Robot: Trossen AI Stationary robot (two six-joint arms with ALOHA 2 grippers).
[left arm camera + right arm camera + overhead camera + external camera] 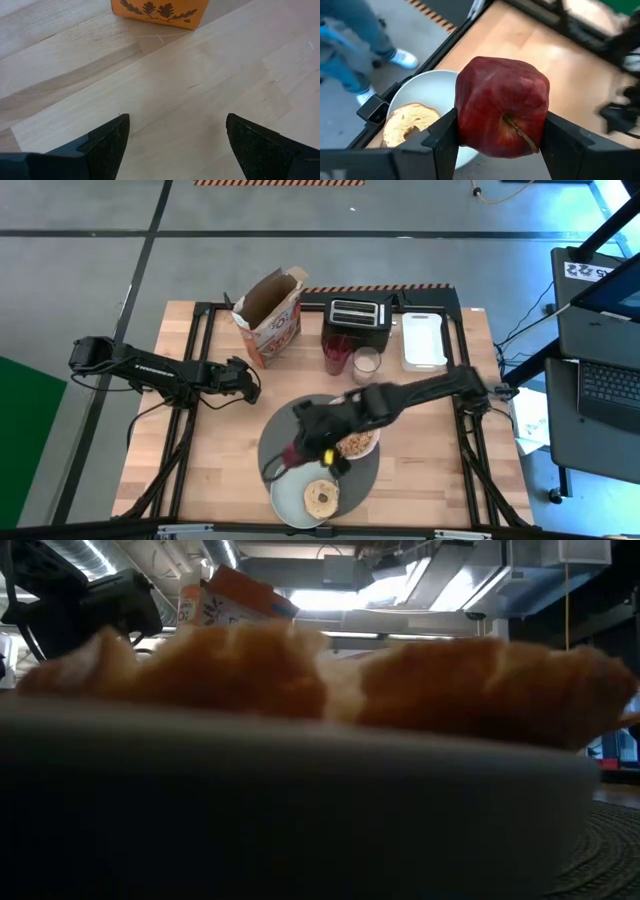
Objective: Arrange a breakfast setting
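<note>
The right wrist view shows the glossy red apple point(502, 107) clamped between the right gripper point(497, 135) fingers, above the pale plate point(422, 90) holding a bagel point(407, 125). From above, the plate point(290, 498) overlaps the round dark placemat point(275, 440) at its near edge, beside the cereal-filled bowl point(372, 445). The left gripper point(175, 145) hangs spread over bare wood near the orange cereal box point(160, 11).

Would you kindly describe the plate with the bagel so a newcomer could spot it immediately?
Start at the large round dark-grey placemat near the table's front edge. The pale plate overlaps its front-left rim, next to the cereal bowl. It alone is flat and carries a single ring-shaped bagel.
</note>
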